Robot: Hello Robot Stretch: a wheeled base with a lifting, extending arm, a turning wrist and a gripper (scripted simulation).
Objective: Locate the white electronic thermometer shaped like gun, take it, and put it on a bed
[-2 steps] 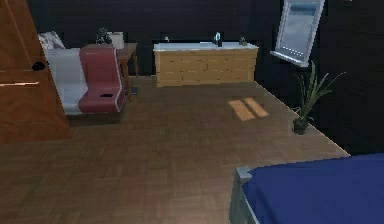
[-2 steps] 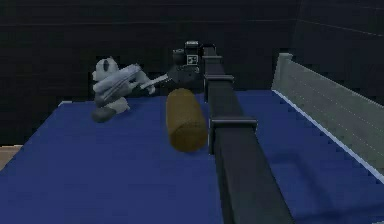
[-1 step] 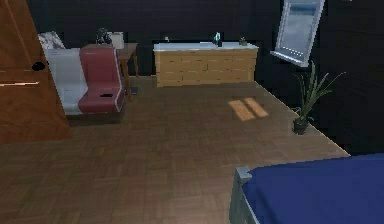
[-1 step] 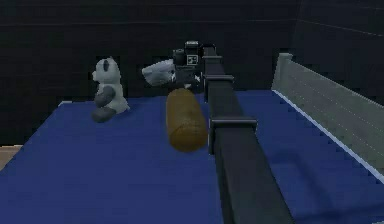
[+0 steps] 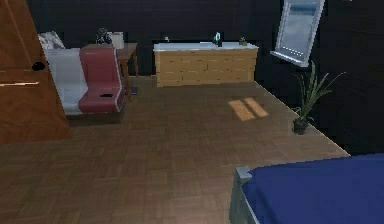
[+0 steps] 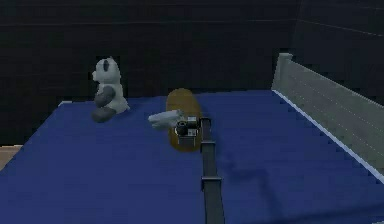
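The bed (image 6: 270, 150) with a dark blue cover spreads across the arm side view, and its corner (image 5: 320, 190) sits at the forward view's bottom right. My arm (image 6: 209, 175) reaches out over the cover. The gripper (image 6: 172, 125) is near the bed's middle. A small pale grey-white thing (image 6: 161, 120) lies at its far end, in front of a brown cylinder-shaped cushion (image 6: 184, 106). Its shape is too small to name. I cannot tell whether the gripper holds anything.
A panda soft toy (image 6: 108, 90) sits on the bed's far left. A white slatted bed end (image 6: 330, 100) rises on the right. Ahead are a wooden dresser (image 5: 205, 62), a red armchair (image 5: 101, 80), a white sofa (image 5: 65, 82), a potted plant (image 5: 310, 95) and open wooden floor (image 5: 170, 140).
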